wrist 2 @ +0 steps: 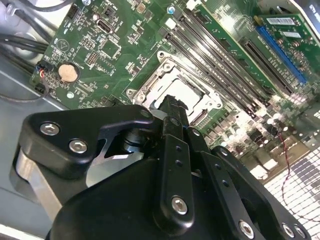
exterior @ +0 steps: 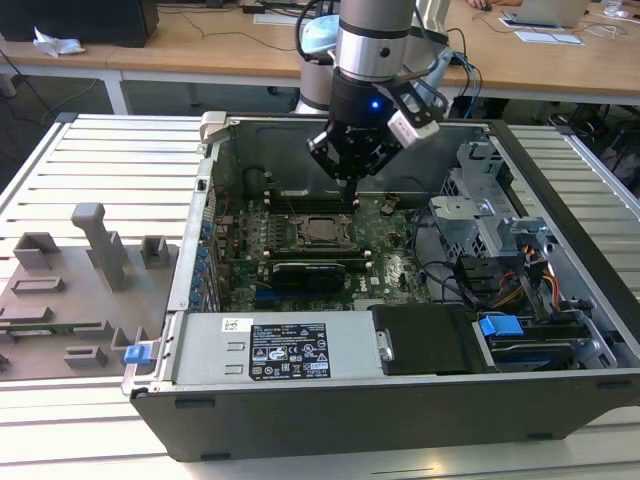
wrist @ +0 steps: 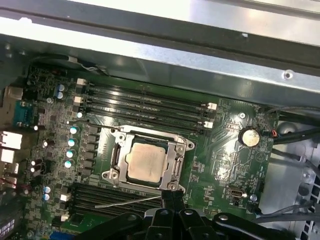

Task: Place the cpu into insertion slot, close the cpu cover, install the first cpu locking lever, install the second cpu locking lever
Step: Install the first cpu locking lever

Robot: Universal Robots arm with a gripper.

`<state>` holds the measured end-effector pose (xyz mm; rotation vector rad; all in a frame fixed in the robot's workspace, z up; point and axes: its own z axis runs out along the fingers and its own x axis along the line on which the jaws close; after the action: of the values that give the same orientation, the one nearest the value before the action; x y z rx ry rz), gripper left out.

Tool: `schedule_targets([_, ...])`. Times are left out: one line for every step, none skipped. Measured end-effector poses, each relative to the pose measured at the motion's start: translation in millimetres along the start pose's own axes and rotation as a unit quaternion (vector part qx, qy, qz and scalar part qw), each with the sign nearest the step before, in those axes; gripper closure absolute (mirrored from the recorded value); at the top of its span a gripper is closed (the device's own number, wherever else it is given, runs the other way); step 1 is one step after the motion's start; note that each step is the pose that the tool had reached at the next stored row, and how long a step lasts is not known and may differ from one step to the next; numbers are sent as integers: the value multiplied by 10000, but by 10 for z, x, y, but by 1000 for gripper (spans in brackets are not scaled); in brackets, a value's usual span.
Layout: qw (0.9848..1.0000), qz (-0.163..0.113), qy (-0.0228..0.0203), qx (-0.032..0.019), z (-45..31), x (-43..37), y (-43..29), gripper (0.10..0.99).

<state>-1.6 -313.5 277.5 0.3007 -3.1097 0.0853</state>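
cpu (wrist: 145, 164) in insertion slot (wrist: 116, 159); cpu cover (wrist: 173, 150) down | claw (wrist: 171, 197) closed beside lever (wrist: 125, 202)

A slatted metal table (exterior: 90, 160) bears the open case (exterior: 400, 410). Behind the case runs a long wooden desk (exterior: 200, 50) with papers (exterior: 548, 37) and 1 crumpled white sheet (exterior: 55, 43). At the exterior view's left of the case lies a grey plate (exterior: 150, 305). Even, bright light.

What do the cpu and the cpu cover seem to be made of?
The cpu: probably metal on top, dull silver-grey, matte, no sharp glints. The cpu cover: likely bare steel, brighter, with shiny highlights along its frame.
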Motion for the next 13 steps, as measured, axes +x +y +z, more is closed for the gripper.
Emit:
schedule_targets([10000,-35,-2,1,0,0,0,980])
schedule_targets([9999,-117,-6,2,0,0,0,980])
schedule_targets([9999,-160,-9,3,0,0,0,980])
schedule_targets([9998,-191,-10,4,0,0,0,980])
schedule_targets([9997,-257,-14,5,0,0,0,980])
schedule_targets([9996,-288,-15,6,0,0,0,980])
schedule_targets([9995,-323,-17,7,0,0,0,980])
schedule_targets([9994,-352,-19,7,0,0,0,980])
schedule_targets([9992,-398,-21,8,0,0,0,980])
schedule_targets([9989,-461,-24,10,0,0,0,980])
schedule_targets([9987,-511,-27,11,0,0,0,980])
schedule_targets([9983,-576,-31,12,0,0,0,980])
schedule_targets([9980,-625,-33,13,0,0,0,980])
